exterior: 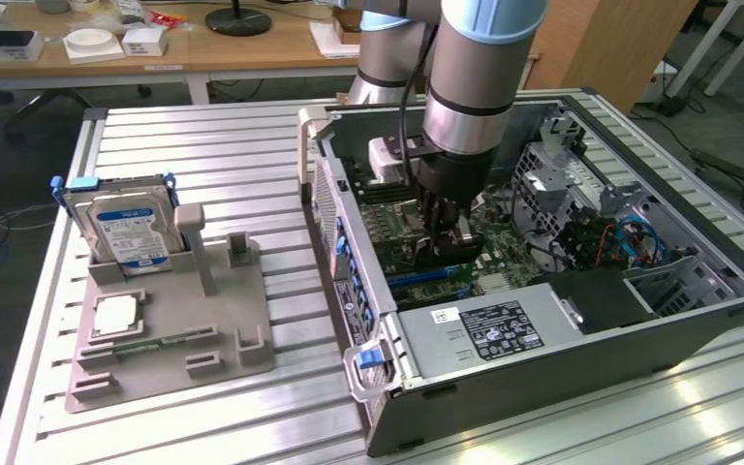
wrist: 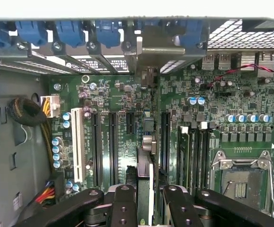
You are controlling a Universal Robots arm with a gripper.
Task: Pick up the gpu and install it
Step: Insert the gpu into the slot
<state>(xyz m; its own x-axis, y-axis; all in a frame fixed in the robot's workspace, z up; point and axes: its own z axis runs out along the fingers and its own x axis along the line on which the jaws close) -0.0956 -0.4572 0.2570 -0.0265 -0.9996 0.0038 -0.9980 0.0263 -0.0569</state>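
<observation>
The install step is in hand: at the middle of the exterior frame, the pincer [exterior: 448,240] is closed on the gpu [wrist: 145,177], held edge-on just above the motherboard [wrist: 122,101] inside the computer case [exterior: 682,320]. Seating calls for exact alignment with a slot.

Exterior view: high, oblique, set well back from the open grey tower computer case [exterior: 566,320] lying on the ribbed metal table [exterior: 217,155]. Wrist view: close, straight down onto the green motherboard [wrist: 122,142] inside that case. Shared: motherboard [exterior: 405,228] and case interior.
</observation>
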